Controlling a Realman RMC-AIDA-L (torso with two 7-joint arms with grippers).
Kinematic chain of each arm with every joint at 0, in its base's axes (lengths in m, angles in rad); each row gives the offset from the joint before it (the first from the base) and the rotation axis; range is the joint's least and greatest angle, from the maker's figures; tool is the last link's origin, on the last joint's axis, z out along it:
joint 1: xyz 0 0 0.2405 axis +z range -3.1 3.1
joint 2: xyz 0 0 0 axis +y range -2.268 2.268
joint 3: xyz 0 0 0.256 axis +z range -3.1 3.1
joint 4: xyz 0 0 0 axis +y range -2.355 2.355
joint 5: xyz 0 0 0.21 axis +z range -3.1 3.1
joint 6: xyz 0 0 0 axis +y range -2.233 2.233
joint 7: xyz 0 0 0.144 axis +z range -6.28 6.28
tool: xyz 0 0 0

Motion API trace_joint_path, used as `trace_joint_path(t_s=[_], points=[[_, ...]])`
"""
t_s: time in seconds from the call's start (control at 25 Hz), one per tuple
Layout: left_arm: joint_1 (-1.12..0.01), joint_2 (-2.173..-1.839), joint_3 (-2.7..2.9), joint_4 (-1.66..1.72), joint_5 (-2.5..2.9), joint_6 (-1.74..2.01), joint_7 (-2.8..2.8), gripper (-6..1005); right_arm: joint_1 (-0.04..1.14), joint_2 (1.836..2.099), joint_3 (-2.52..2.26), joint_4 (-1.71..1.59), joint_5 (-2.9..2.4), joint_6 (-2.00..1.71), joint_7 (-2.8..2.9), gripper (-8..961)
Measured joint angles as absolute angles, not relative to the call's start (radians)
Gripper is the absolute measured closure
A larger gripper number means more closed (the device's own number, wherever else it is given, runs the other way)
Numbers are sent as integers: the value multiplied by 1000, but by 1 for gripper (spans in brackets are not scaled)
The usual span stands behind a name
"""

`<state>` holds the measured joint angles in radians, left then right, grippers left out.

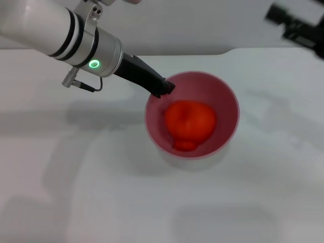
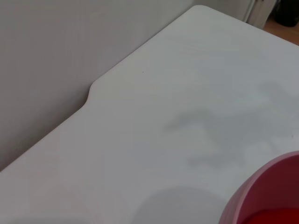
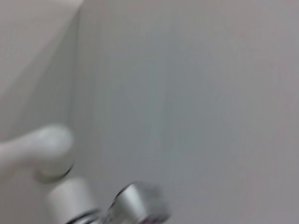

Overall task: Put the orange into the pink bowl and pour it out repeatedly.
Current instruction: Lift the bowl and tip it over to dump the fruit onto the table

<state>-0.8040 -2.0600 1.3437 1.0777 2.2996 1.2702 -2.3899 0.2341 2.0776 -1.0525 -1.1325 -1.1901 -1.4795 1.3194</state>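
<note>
The orange (image 1: 190,123), bright orange-red, lumpy and glossy, is seen sitting deep inside the pink bowl (image 1: 227,96), which is tilted a bit toward the camera above the white table (image 1: 76,192). No writing or brand can be read anywhere. The left gripper (image 1: 163,87) is clamped on the bowl's rim at its far-left edge. The right gripper (image 1: 298,25) is parked up at the far right corner, blurred but open.
</note>
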Motion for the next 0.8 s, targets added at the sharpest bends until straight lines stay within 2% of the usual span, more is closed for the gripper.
trace_joint_path(t_s=[0.44,0.8], points=[[-773,-2058,1327,1067,2293,1204,-2390,955,225,2075,-1040,-876,-847,-1508,1046,249],[-748,-2059,1336,1042,2293,1162,-2389,955,234,2076,-1038,-812,-802,-1539,1034,249]])
